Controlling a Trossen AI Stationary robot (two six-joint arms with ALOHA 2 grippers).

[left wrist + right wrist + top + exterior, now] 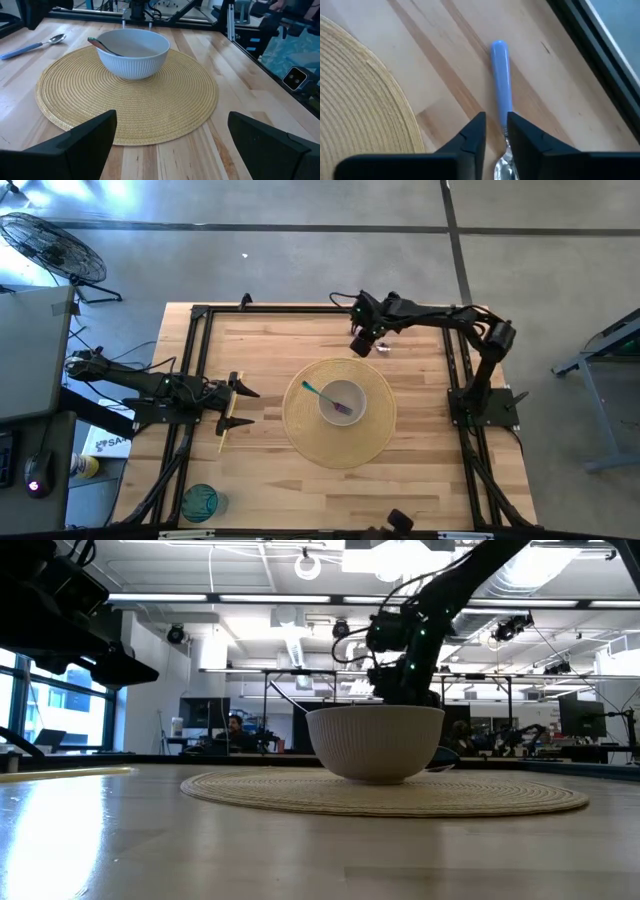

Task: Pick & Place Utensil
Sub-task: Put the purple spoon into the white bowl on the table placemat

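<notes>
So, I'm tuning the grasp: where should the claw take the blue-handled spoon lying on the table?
Grip the blue-handled metal spoon at the neck where handle meets metal, from straight above. It lies flat on the wooden table, so only its thin sides are free; the right claw is still above it.

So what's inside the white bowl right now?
The white bowl holds one utensil with a teal handle leaning over the rim and a purple end. The bowl's floor beneath it is visible; nothing else shows inside.
</notes>
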